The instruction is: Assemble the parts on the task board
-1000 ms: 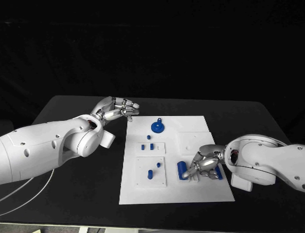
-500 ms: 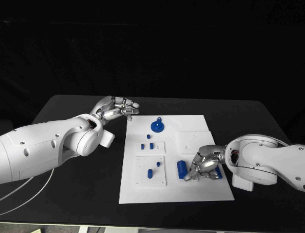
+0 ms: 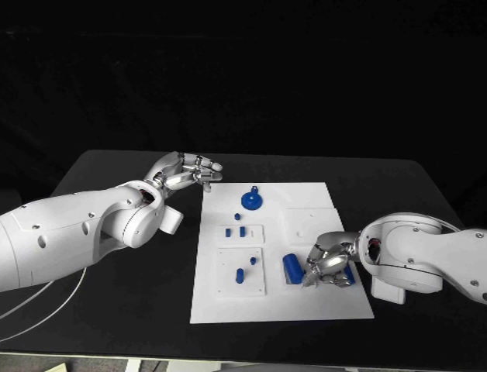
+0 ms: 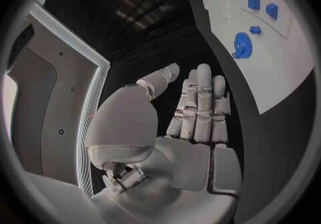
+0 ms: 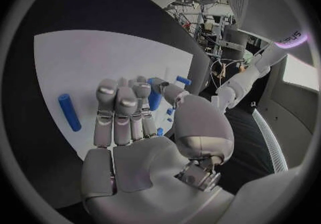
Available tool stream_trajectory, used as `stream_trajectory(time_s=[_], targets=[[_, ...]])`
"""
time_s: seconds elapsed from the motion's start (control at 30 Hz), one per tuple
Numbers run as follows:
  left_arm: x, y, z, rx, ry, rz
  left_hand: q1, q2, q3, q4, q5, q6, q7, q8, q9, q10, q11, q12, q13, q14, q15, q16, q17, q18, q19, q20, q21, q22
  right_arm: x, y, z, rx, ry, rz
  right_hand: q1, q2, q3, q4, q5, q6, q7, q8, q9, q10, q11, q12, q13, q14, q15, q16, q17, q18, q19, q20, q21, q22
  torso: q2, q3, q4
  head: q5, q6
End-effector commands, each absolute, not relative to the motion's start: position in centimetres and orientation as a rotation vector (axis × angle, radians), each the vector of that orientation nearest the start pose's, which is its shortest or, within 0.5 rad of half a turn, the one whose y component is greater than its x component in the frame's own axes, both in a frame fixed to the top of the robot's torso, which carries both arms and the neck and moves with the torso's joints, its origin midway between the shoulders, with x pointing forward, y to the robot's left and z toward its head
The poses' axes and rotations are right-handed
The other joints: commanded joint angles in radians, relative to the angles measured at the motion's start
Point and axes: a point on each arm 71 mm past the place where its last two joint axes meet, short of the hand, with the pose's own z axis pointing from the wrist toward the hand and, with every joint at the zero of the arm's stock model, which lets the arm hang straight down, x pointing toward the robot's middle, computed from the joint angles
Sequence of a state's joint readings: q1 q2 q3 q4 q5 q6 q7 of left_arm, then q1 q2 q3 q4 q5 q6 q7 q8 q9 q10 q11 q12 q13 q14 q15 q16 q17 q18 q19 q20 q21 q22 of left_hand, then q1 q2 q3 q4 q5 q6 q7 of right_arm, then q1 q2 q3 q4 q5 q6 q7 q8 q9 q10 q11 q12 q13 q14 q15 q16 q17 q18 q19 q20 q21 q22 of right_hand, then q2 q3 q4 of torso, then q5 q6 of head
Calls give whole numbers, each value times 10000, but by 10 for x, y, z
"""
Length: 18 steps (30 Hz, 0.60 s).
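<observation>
I have the task board (image 3: 283, 298) as my landmark: a flat, matte white plate lying on the black table (image 3: 109, 310), with a few shallow raised panels moulded into it.

The parts are smooth blue plastic. A round gear-like disc (image 3: 251, 203) with a small knob sits toward the board's far end; in the left wrist view its toothed edge (image 4: 241, 45) shows, with two small square blocks (image 4: 262, 6) beyond it. Short pegs (image 3: 235, 232) stand in the small panel at the board's middle, and two more pegs (image 3: 240, 275) in the larger panel nearer me. A plain blue cylinder (image 3: 293, 269) lies flat on the board's near right part.

My right hand (image 3: 329, 263), silver and segmented, is over the board's right edge, just beside that cylinder. In the right wrist view the cylinder (image 5: 69, 112) lies apart from the fingers (image 5: 120, 112), which reach out side by side, while another blue piece (image 5: 155, 97) sits between thumb and fingertips. I cannot tell whether it is actually gripped.

My left hand (image 3: 185, 171) hovers off the board's far left corner, over the table, fingers loosely curled and holding nothing.
</observation>
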<state>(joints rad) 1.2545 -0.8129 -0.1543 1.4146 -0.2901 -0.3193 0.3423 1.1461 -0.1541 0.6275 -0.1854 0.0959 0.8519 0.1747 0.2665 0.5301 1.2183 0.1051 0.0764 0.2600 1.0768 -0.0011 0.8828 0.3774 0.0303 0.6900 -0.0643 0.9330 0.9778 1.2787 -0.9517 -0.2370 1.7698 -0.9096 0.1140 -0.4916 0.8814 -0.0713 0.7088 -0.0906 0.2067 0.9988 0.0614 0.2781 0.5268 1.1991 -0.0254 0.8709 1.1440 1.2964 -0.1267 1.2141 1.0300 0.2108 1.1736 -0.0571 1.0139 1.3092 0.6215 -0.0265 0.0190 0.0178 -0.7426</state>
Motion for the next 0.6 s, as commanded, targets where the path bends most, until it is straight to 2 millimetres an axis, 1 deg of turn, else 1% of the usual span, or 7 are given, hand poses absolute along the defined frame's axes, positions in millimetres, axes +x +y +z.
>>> stream_trajectory(time_s=[0.03, 0.1, 0.17, 0.3, 0.4, 0.5, 0.6], targets=[[503, 223, -196, -7993, 15722, -13317, -123, -4, 2, 47, -65, -61, -7, 32, -10, -90, -10, -63, 16, 24, 0, -66, 10, -19, 24, -346, -59, 17, 397, -201, -246, 1260, 25671, 5632, -626, -150, 1366, -2, 156, 300, 312, -51, -13, 37, 68, 68, 19, 92, 34, -29, 27, 510, 169, 130, 202, 209, -2, 5, -5, 15, 4], [503, 223, -197, -7993, 15726, -13319, -122, -5, 3, 47, -65, -61, -7, 33, -10, -90, -9, -63, 16, 22, 0, -68, 11, -19, 22, -345, -60, 18, 397, -201, -246, 1246, 25678, 5643, -944, -97, 1574, -316, 352, 298, 323, -42, -2, 39, 70, 92, 17, 122, 32, -44, 30, 510, 191, 159, 254, 179, -4, 4, -10, 14, 1], [503, 222, -197, -7991, 15728, -13322, -119, -6, 4, 47, -65, -60, -8, 34, -11, -90, -10, -63, 16, 21, 0, -70, 13, -19, 19, -345, -61, 20, 397, -200, -246, 1239, 25681, 5644, -1075, -130, 1592, -416, 410, 299, 321, -36, 5, 43, 74, 100, 11, 134, 32, -53, 31, 510, 211, 164, 272, 169, -1, 4, -14, 14, 4], [503, 222, -197, -7988, 15735, -13331, -115, -8, 6, 48, -65, -59, -9, 35, -11, -90, -9, -63, 16, 18, 0, -74, 16, -19, 15, -345, -63, 22, 397, -200, -246, 1223, 25698, 5644, -1172, -152, 1582, -519, 461, 301, 322, -28, 14, 49, 70, 108, 4, 149, 31, -59, 33, 510, 232, 163, 286, 158, 1, 4, -10, 7, 9], [503, 222, -197, -7991, 15729, -13323, -112, -9, 7, 48, -65, -59, -10, 37, -11, -91, -9, -63, 16, 17, 1, -76, 17, -20, 13, -345, -64, 23, 397, -201, -246, 1206, 25720, 5649, -1265, -228, 1490, -584, 402, 303, 323, -20, 23, 57, 71, 116, 0, 161, 32, -63, 36, 510, 253, 163, 298, 151, 2, 3, -6, 6, 4], [503, 222, -197, -7993, 15734, -13322, -110, -10, 8, 48, -65, -58, -10, 38, -11, -91, -9, -63, 16, 16, 1, -77, 19, -20, 11, -345, -65, 24, 396, -201, -246, 1204, 25705, 5689, -1346, -387, 1261, -710, 422, 296, 323, -9, 38, 61, 71, 124, -6, 175, 32, -69, 39, 510, 282, 156, 312, 141, 2, 2, -7, 6, 4], [503, 222, -197, -7994, 15733, -13320, -109, -11, 9, 49, -65, -58, -11, 39, -11, -91, -9, -63, 16, 15, 1, -79, 21, -20, 9, -344, -66, 25, 396, -201, -246, 1224, 25680, 5708, -1360, -454, 1084, -773, 334, 291, 319, 0, 51, 63, 67, 128, -14, 182, 29, -78, 41, 510, 293, 146, 309, 128, 1, -1, -8, 2, 9]])
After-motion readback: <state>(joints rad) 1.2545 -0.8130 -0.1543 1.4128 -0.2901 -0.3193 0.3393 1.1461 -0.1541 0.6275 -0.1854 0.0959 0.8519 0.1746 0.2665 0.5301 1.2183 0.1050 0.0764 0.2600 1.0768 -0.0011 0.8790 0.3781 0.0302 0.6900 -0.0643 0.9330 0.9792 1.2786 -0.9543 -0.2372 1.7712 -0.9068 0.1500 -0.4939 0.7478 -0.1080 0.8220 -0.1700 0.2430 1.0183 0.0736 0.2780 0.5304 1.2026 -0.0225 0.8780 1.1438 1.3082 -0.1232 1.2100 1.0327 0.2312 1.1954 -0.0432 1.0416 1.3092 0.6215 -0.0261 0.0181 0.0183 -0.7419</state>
